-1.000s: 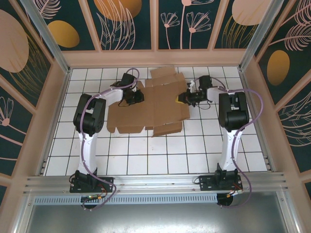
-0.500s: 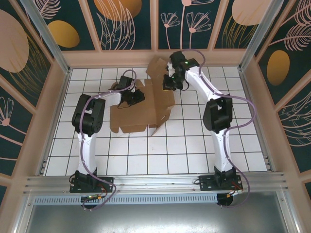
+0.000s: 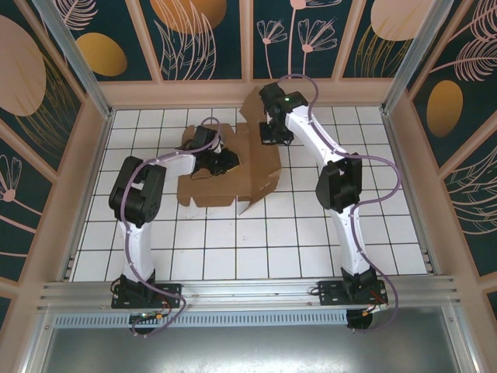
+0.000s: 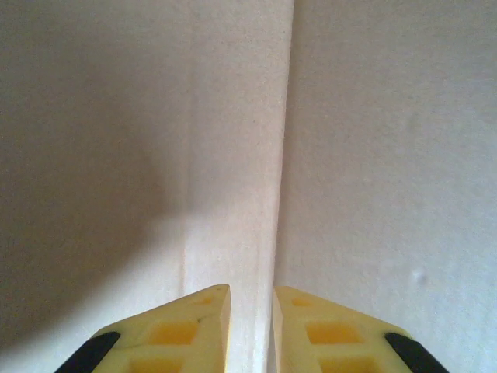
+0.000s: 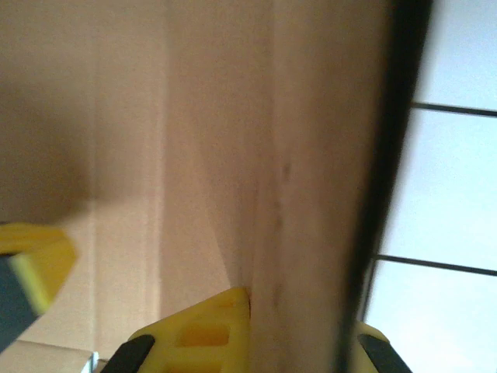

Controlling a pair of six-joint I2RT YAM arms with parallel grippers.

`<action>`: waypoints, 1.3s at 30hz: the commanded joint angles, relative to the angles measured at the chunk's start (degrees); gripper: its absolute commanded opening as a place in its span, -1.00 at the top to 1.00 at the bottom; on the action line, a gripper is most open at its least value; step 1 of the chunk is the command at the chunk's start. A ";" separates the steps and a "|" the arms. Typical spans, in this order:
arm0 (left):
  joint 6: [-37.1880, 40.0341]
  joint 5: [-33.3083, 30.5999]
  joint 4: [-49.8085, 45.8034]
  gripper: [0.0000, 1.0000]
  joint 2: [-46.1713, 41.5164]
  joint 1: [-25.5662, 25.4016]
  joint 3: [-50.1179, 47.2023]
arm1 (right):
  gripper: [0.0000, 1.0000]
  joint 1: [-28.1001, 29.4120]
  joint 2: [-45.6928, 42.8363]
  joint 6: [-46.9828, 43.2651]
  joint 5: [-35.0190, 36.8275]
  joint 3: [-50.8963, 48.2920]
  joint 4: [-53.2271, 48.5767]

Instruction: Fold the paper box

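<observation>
White tiled table point(image 3: 233, 241); dark floral wall panels point(image 3: 202, 39) along the top. Paper box point(image 3: 248, 167) upper centre, brown, partly folded. Left gripper point(image 3: 225, 161) is part open and holds nothing; right gripper point(image 3: 273, 132) pinches its cardboard.

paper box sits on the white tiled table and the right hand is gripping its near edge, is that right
Not quite. The right hand grips the right edge of the paper box, not the near edge, as the top external view shows. The rest holds: the box does sit on the white tiled table.
</observation>
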 commanded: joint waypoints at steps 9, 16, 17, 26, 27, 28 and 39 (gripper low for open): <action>4.96 -9.38 -11.26 0.56 4.10 3.89 5.35 | 0.98 -3.61 -7.79 -5.34 10.85 -7.88 4.71; 2.70 -3.13 -8.86 0.59 8.16 2.35 6.01 | 0.90 -5.89 -10.83 -4.61 2.94 -9.68 5.33; 2.65 -2.84 -8.92 0.59 8.22 1.59 6.01 | 0.88 -6.25 -11.13 -4.27 1.26 -9.79 5.28; -3.62 2.99 -1.64 0.64 5.64 -4.71 -2.87 | 0.67 -6.19 -16.70 -2.12 -7.21 -16.21 6.85; -4.35 3.27 -0.66 0.65 4.99 -5.18 -3.96 | 0.65 -6.11 -17.18 -2.00 -7.06 -16.54 6.70; -4.92 3.40 -0.04 0.65 4.06 -5.67 -5.00 | 0.65 -5.93 -17.65 -1.83 -6.54 -16.73 6.39; -6.55 3.57 2.23 0.66 1.76 -8.25 -5.71 | 0.52 2.96 -9.62 -0.25 9.87 -14.95 1.57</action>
